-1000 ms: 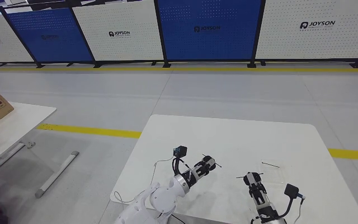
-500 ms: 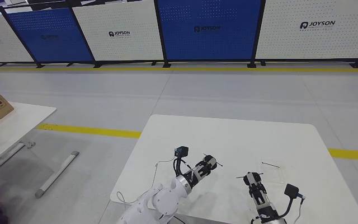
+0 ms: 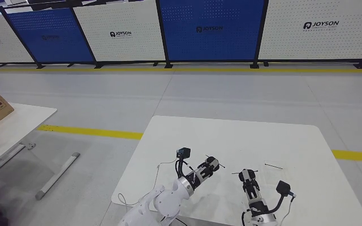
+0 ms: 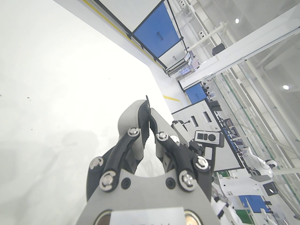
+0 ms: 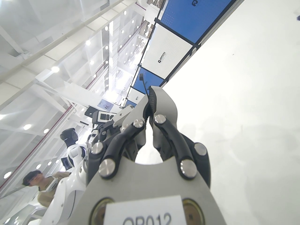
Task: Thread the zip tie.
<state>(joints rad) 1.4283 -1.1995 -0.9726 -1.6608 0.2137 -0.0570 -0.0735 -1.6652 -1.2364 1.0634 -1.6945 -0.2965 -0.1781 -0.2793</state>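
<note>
Top view: on the smooth white table (image 3: 237, 133) the left gripper (image 3: 212, 163) and right gripper (image 3: 245, 173) sit near each other. A hair-thin black strip (image 3: 222, 166) crosses the left's tips and a tie (image 3: 253, 170) crosses the right's. A loose tie (image 3: 274, 166) lies flat near the right gripper.

Left wrist view: the left gripper (image 4: 148, 108) has its ribbed black pads pressed together on the flat strip (image 4: 147, 99), whose end pokes just past them.

Right wrist view: the right gripper (image 5: 150, 95) is clamped likewise on the tie (image 5: 143, 84), which is slim and slightly curved. Its blocky head stands free above the tips, a detail too small to make out from above.
</note>
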